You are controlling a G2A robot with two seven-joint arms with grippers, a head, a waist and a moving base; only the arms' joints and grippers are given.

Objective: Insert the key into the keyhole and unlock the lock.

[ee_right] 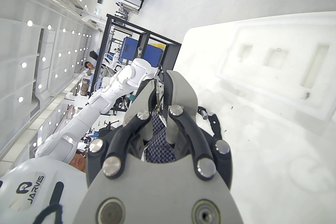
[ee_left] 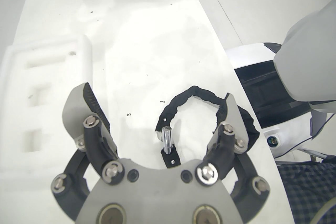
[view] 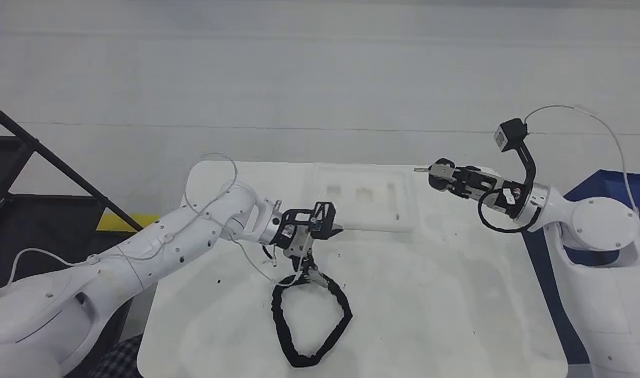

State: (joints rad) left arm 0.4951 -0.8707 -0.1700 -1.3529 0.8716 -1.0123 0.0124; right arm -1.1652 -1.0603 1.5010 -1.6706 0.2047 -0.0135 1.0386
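Count: one chain lock (ee_left: 199, 93), one key (view: 420, 168), one foam tray (view: 395, 206) with three recesses (ee_right: 277, 57), all on or over a single white worktop (view: 450, 298). The chain lock is a black fabric-sleeved loop lying flat, left of the worktop's centre and reaching toward the near edge. Its long axis runs roughly from the far edge to the near edge. The lock's chrome cylinder (ee_left: 166, 137) lies flat at the far end of the loop, between the two sleeve ends. The left gripper (ee_left: 157, 93) hovers over that end with its fingers (ee_left: 78, 104) spread wide. The cylinder sits below the gap and touches neither finger. The right gripper (view: 432, 170) is held above the far edge, just beside the tray's right end. Its fingers are drawn together on a thin metal piece, apparently the key. The key's tip juts toward the left edge, its long axis about parallel with the far edge. Key and lock are well apart. The foam tray lies along the far edge, mid-span, with two squarish recesses and one long slot.
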